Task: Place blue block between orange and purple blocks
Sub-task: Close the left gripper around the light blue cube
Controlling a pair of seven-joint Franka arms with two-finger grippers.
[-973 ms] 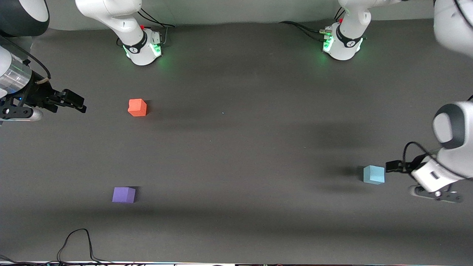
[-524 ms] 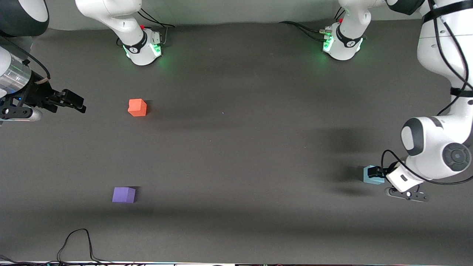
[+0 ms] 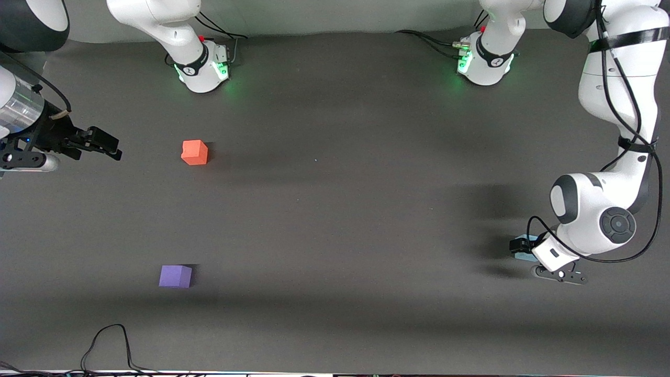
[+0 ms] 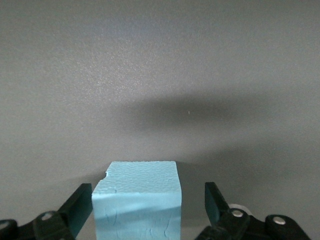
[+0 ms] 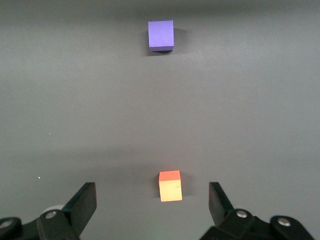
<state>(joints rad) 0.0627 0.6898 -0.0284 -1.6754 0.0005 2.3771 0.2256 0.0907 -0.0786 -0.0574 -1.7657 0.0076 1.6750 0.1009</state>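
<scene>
Left gripper (image 4: 149,210) low at the blue block (image 4: 137,200)

Its fingers stand wide open with the block between them, gaps showing on both sides. The right gripper (image 5: 152,205) waits, open and empty, over the table near the orange block (image 3: 194,152); the purple block (image 3: 175,276) sits apart.

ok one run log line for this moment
left gripper open astride pale blue matte cube | right gripper open, waiting | orange, purple cubes apart
</scene>
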